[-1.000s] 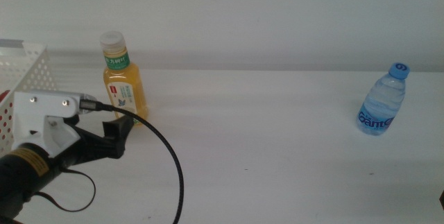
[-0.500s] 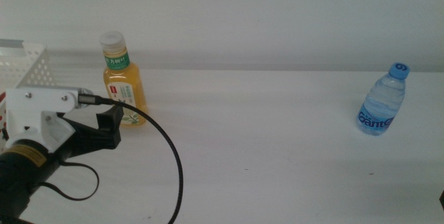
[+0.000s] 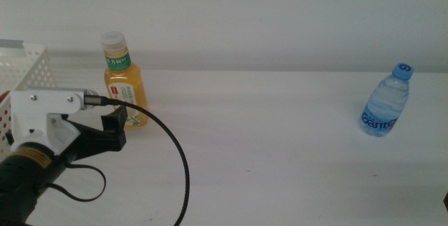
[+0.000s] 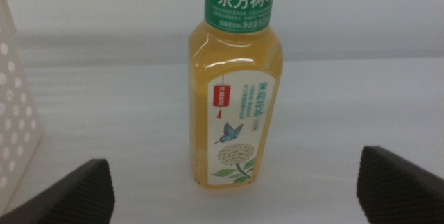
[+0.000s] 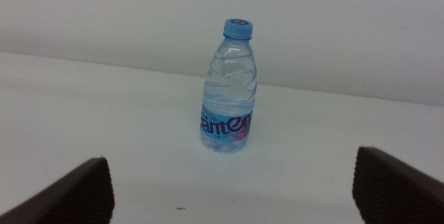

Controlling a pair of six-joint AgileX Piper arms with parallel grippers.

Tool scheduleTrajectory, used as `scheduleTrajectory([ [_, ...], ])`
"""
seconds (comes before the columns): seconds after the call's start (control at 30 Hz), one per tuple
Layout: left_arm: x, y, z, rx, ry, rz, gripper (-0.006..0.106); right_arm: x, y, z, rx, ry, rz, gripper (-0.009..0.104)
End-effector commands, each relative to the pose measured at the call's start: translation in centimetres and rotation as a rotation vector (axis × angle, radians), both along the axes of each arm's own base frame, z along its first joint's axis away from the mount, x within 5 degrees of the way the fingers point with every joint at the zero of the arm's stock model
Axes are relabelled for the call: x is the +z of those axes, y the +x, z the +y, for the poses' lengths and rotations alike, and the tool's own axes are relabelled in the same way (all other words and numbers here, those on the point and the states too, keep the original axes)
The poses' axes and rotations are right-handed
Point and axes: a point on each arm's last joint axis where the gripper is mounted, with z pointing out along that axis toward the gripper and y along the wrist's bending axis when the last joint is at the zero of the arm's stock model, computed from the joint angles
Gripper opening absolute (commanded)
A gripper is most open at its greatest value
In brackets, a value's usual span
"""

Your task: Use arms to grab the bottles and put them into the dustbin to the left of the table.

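So the left arm comes in low from the left edge, white housing, yellow sticker and thick black cable looping off it, and its black angular left gripper [image 3: 115, 124] sits right beside the amber tea bottle with the white cap and green label [image 3: 124, 85], on the near side of it. From the left wrist camera the jaws are spread wide with nothing between them; the tea bottle [image 4: 237, 89] stands upright ahead of the gap, not gripped.

Compared with half a second ago the gripper has nudged a bit closer to the bottle; a second ago it sat lower. Bottles haven't budged.

The right gripper [image 5: 232, 189] is also spread wide and holding nothing, looking at the clear plastic water bottle with the blue cap [image 5: 228, 89], which stands well apart from it, over at the right side of the plain white table [image 3: 280, 149].

Count: two bottles visible, both upright on the table. One white perforated plastic basket [image 3: 28, 72] at the far left, just beside the tea bottle, with something red showing through its holes.
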Motion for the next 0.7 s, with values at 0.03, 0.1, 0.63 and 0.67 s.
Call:
scheduleTrajectory([
  [0.03, 0.0, 0.0, -0.2, -0.007, -0.021, -0.004, 0.094, -1.1, -0.1, 0.0, -0.001, -0.012, -0.009, 0.092],
  [0.1, 0.0, 0.0, -0.2, -0.005, -0.031, 0.001, 0.094, -1.1, -0.1, 0.0, -0.001, -0.012, -0.009, 0.092],
  [0.63, -2.2, 1.2, -0.6, 0.008, -0.134, 0.002, 0.094, -1.1, -0.1, 0.0, -0.001, -0.012, -0.009, 0.092],
  [0.67, -2.6, 1.4, -0.7, 0.008, -0.134, -0.008, 0.094, -1.1, -0.1, 0.0, -0.001, -0.012, -0.009, 0.092],
])
